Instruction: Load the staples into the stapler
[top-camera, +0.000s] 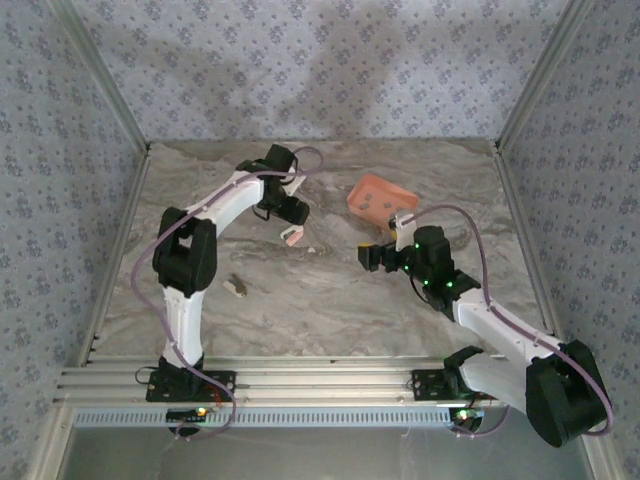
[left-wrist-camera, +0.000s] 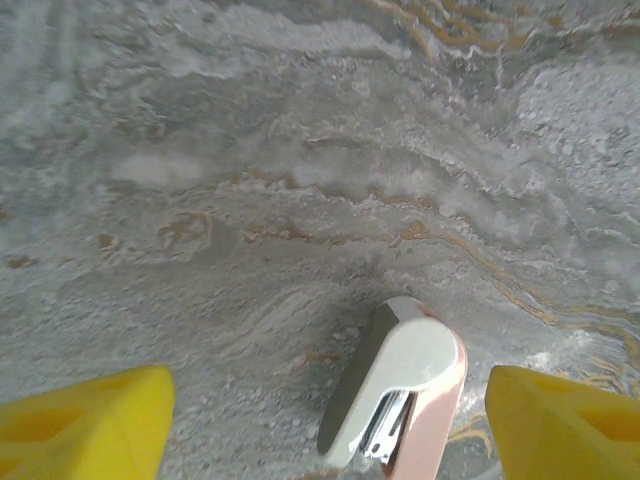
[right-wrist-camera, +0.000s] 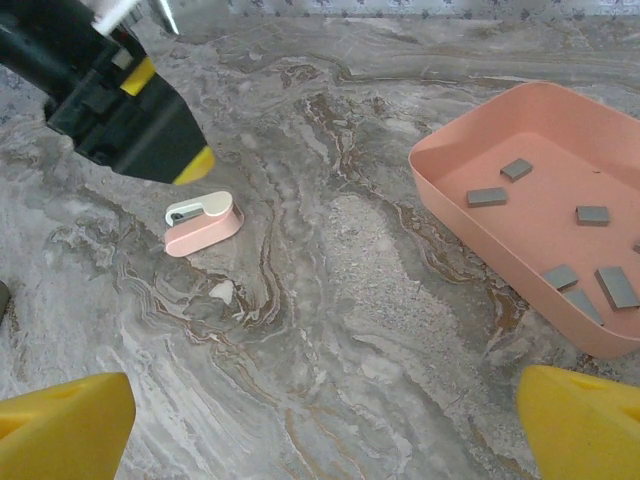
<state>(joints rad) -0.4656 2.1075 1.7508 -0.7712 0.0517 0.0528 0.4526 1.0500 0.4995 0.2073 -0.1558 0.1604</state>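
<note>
Counter (top-camera: 330, 300): grey marbled slab, walled on three sides, both arms reaching in from the near edge.

Left arm: stretched toward the far middle. Left tool (left-wrist-camera: 322, 425) is spread and holds nothing. It hangs above the stapler, a yellow fingertip (left-wrist-camera: 80, 420) well out on either side and neither touching it.

Right arm: folded in from the right. Right tool (right-wrist-camera: 325, 425) is wide apart and empty, over bare counter between stapler and tray.

Tray (right-wrist-camera: 450, 215): salmon-orange, at the right rear, well apart from the stapler.

Stapler (right-wrist-camera: 203, 222): pale pink and white, lying on the counter left of centre, directly under the left tool. A bit of metal rail shows at its near end in the left wrist view. Cannot tell if the magazine is pulled out.

Staples (right-wrist-camera: 487, 197): several short grey strips loose on the tray floor, none lifted.

Small white fleck (right-wrist-camera: 222, 290) just beside the stapler; identity unclear.

Progress, as I read it: early. No strip picked, nothing visibly seated in the rail. Left to do: grip and open the stapler, fetch a strip from the tray, slide it in, close.
</note>
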